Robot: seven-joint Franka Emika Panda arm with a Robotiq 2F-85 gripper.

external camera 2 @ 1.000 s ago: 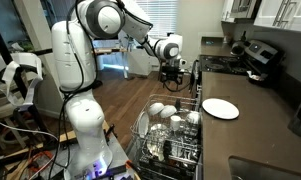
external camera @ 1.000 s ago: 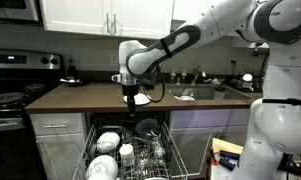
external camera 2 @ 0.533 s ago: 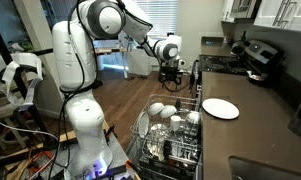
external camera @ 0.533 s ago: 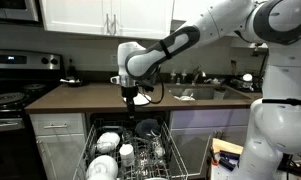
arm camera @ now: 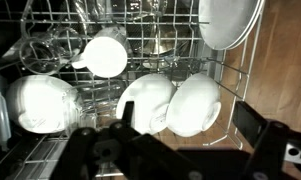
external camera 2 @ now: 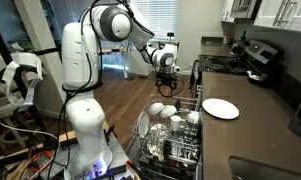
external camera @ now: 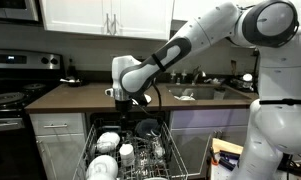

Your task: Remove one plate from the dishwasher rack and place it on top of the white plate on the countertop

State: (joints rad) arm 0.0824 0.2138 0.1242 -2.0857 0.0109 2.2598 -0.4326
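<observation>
Pulled out in front of the light grey cabinets (external camera: 55, 130), just below the desk (external camera: 80, 97) edge: the dishwasher rack (external camera 2: 143, 128), fully loaded. Filled along the near row, in the wrist view, with round white bowls (arm camera: 195, 105) tipped on their sides and the two right-hand ones touching. Behind them a white mug (arm camera: 105, 55), and further back clear glasses (arm camera: 50, 40). Standing on edge between the tines at one corner of the rack: an upright plate (arm camera: 230, 20), white, partly cut off by the picture's top edge. Towards the back of the rack in an exterior view, a dark round dish (external camera: 147, 128), also on edge.

Lying flat on the dark brown desk beside the rack, well apart from the stove (external camera 2: 255, 60): the white plate (external camera 2: 220, 108), its top face bare.

Hanging over the rack near the desk's front edge, pointed downward: the claw (external camera: 133, 98). Spread wide and empty in the wrist view, with dark fingers (arm camera: 265, 135) far apart along the bottom of the picture. Clear of every dish, well above the bowls.

Further along the desk, a sink (external camera: 195, 92). Beyond the rack, a wooden floor (external camera 2: 120, 105).
</observation>
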